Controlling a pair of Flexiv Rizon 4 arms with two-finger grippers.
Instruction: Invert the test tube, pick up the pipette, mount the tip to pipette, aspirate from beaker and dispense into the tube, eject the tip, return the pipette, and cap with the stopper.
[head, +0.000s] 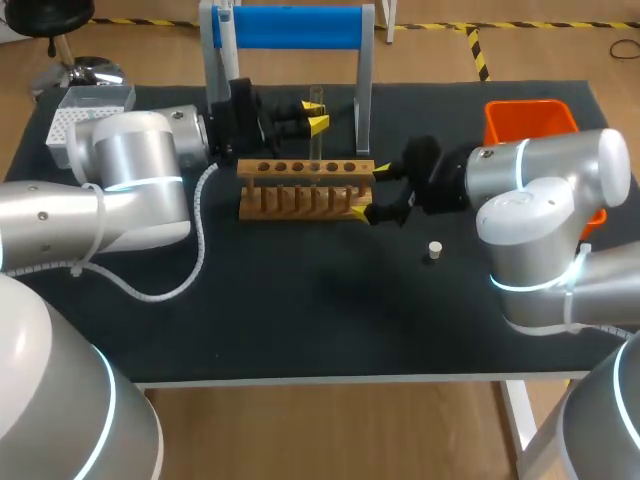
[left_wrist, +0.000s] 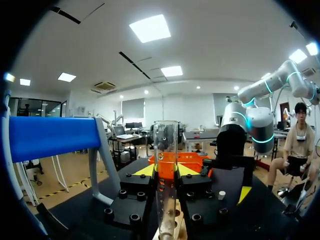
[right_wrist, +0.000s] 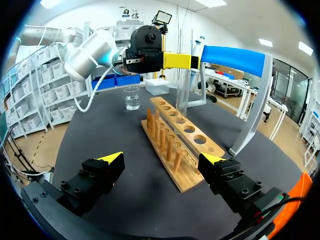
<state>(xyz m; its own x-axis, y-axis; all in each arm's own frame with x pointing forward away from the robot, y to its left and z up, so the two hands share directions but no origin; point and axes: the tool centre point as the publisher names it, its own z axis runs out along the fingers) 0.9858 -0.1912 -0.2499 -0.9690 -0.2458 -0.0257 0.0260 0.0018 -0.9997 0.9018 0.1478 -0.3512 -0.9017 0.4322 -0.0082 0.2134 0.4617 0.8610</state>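
Note:
A clear test tube (head: 316, 140) stands upright with its open end up and its lower end at a hole of the wooden rack (head: 305, 187). My left gripper (head: 314, 114) is shut on the tube, and the tube (left_wrist: 166, 165) shows between its yellow tips in the left wrist view. My right gripper (head: 370, 190) is open at the rack's right end, with the rack (right_wrist: 175, 135) ahead between its spread fingers. A small white stopper (head: 434, 250) lies on the mat right of the rack. The glass beaker (right_wrist: 131, 97) stands beyond the rack's far end.
A blue-topped stand (head: 290, 28) rises behind the rack. An orange bin (head: 530, 120) sits at the back right and a white tip box (head: 85, 112) at the back left. The black mat in front of the rack is bare.

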